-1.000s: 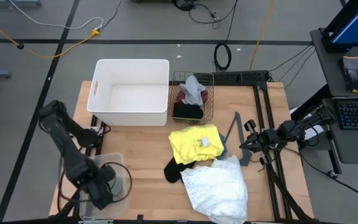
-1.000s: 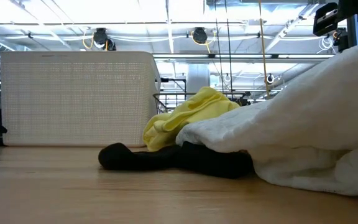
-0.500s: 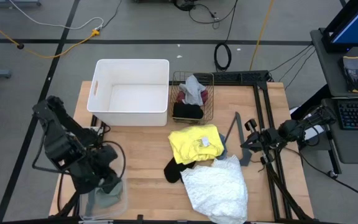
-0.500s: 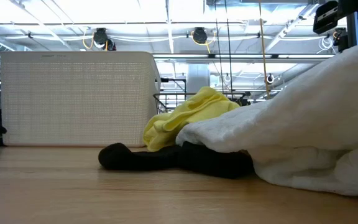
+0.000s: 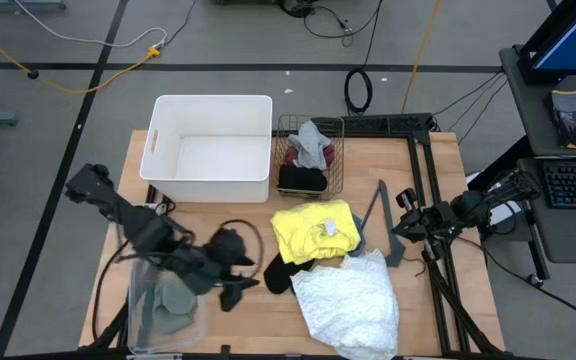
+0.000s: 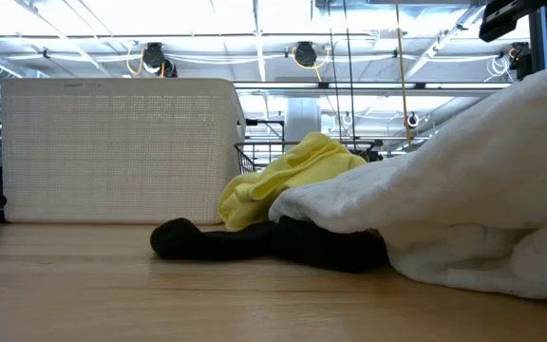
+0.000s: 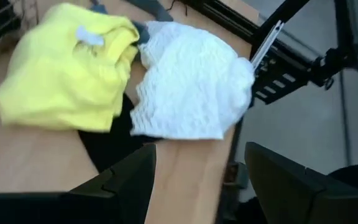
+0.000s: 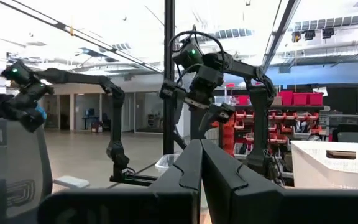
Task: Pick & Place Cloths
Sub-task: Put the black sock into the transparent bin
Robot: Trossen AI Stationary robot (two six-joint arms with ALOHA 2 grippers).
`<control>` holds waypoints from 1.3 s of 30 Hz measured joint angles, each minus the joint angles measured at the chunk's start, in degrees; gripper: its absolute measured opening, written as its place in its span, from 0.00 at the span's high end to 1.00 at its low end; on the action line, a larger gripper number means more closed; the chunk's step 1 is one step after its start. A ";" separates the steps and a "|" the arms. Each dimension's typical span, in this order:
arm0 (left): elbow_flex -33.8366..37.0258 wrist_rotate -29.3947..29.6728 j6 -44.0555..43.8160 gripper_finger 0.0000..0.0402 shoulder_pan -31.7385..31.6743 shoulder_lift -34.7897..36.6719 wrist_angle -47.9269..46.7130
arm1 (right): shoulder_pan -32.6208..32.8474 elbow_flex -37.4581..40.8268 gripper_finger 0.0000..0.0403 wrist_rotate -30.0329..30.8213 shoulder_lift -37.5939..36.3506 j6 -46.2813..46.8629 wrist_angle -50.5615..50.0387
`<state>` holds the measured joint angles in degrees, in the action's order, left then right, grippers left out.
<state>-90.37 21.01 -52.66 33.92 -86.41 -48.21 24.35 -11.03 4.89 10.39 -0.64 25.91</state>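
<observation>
My left gripper [image 5: 234, 288] [image 7: 199, 186] hovers open over the table, just left of the black cloth [image 5: 282, 273] [image 6: 264, 243]. That cloth lies bunched, partly under the yellow cloth [image 5: 313, 231] [image 7: 61, 68] and the big white lacy cloth [image 5: 348, 300] [image 7: 191, 87]. A sage-green cloth [image 5: 175, 300] lies in the clear bin [image 5: 138, 310]. Maroon, grey and black cloths fill the wire basket [image 5: 309, 154]. My right gripper [image 5: 400, 228] [image 8: 201, 177] waits shut at the table's right edge.
A white bin [image 5: 208, 150] [image 6: 117, 147] stands at the far left. The thin grey V-shaped bar [image 5: 378, 212] lies right of the yellow cloth. A black metal frame [image 5: 423, 170] runs along the right edge. Bare wood shows between the clear bin and the cloth pile.
My left arm has swung from above the clear bin at the near left corner toward the table's right, stretching out toward the black cloth. Where its gripper stood, the sage-green cloth now shows lying in the clear bin. The other cloths have not moved.
</observation>
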 joint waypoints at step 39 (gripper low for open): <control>0.02 -17.92 10.51 0.38 -16.16 -26.47 -2.81 | -0.01 0.00 1.00 0.02 0.02 -0.02 -1.76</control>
<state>-90.35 3.09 -42.15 17.76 -112.88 -51.03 24.34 -11.03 4.91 10.41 -0.67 24.15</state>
